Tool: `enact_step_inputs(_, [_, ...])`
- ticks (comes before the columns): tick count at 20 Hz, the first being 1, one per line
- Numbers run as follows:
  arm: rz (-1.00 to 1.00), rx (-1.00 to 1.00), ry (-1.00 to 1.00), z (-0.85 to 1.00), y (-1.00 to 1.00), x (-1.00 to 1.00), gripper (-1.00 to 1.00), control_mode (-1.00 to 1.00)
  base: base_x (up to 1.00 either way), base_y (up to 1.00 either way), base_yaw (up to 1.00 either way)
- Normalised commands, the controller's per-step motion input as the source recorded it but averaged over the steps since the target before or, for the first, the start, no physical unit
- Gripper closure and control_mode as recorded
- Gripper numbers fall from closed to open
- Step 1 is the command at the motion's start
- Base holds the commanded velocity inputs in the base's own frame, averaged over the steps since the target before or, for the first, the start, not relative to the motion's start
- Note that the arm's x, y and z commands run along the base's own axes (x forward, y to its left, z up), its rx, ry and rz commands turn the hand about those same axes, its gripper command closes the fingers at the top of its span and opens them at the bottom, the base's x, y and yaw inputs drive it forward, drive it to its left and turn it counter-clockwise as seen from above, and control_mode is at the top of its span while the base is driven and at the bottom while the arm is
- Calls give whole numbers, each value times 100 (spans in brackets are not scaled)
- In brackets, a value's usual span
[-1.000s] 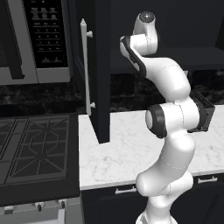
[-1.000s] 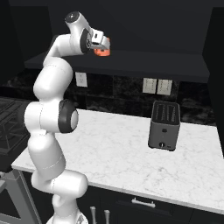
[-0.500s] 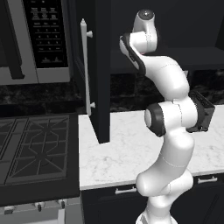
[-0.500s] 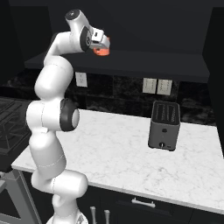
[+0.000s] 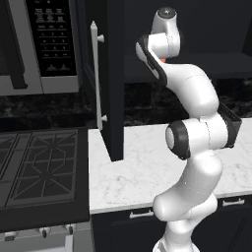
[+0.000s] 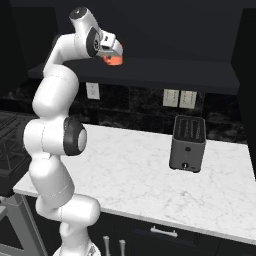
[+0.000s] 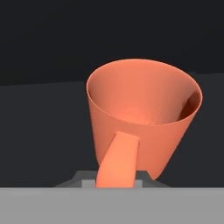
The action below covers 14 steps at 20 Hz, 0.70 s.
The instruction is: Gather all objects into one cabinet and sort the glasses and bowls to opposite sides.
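My gripper (image 6: 113, 54) is raised high at the front of the black wall cabinet and is shut on the orange-red cup (image 6: 114, 59). The cup hangs just above the cabinet's dark shelf (image 6: 175, 76). In the hand view the cup (image 7: 142, 113) is close and tilted, its open mouth facing the camera, with its handle running down into the gripper. A sliver of the cup (image 5: 162, 59) peeks out behind the arm. The cabinet's tall door (image 5: 110, 78) stands open with its pale bar handle (image 5: 95, 74). The beige cup and both bowls are out of view.
A microwave (image 5: 44, 44) hangs left of the open door, above a gas stove (image 5: 39, 167). A dark toaster (image 6: 187, 144) stands on the white marble counter (image 6: 140, 175) at the right. Wall outlets (image 6: 180, 98) sit under the shelf.
The arm has shifted only slightly at shelf height. The orange-red cup stays in the gripper.
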Motion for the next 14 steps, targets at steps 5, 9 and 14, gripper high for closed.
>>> enact_step_inputs(5, [0,0,-11,-14,18,-74,100,-100,0,0,0])
enact_step_inputs(9, [0,0,-24,-3,18,-84,100,-100,0,0,0])
enact_step_inputs(14, [0,1,-9,12,3,-88,100,-100,0,0,0])
